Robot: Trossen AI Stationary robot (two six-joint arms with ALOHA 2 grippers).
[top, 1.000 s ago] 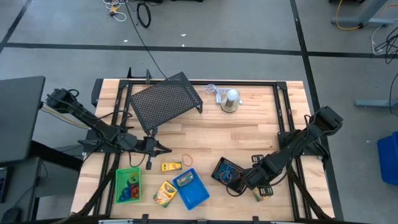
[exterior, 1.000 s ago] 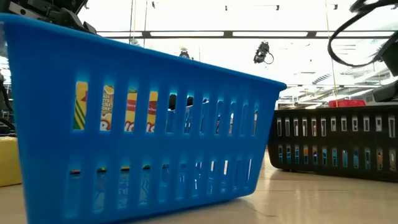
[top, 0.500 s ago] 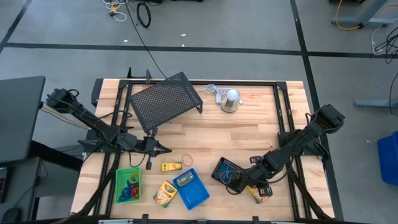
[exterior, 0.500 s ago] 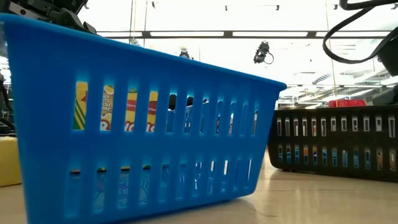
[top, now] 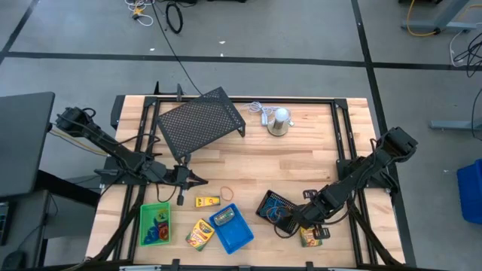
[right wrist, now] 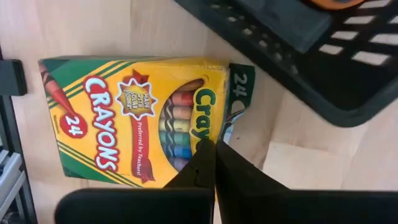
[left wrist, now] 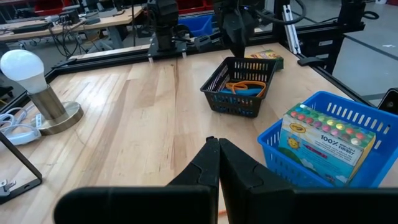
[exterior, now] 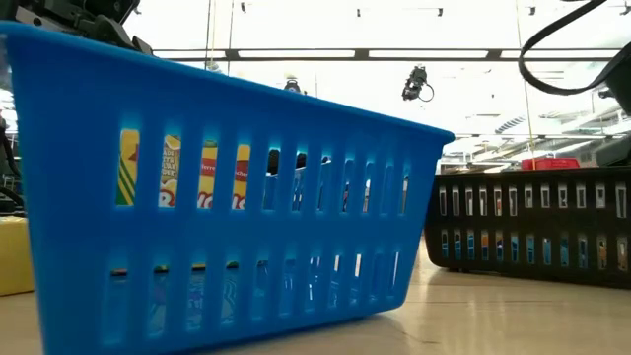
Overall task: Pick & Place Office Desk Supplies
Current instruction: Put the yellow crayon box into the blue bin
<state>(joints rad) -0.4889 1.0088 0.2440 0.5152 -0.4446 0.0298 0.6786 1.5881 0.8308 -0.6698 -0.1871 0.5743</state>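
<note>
Right gripper [right wrist: 214, 152], fingers pressed together with nothing between them, hangs low over the crayon box [right wrist: 134, 121] lying flat on the table [top: 301, 158], just beside the black-mesh tray [top: 273, 207]. Step in hand, judged: picking up this box. The box lies under and past the fingertips, ungripped; the next move calls for reopening and straddling it. Left gripper [left wrist: 217, 155], also closed, waits mid-table.

I see the wooden desk [top: 301, 162] carrying a black rack [top: 199, 120]; beside it a lamp [top: 279, 120], nearer me green tray [top: 144, 214], blue tray [top: 239, 237], mesh tray [top: 267, 202], crayon boxes [top: 199, 235], orange loop [top: 226, 193].
</note>
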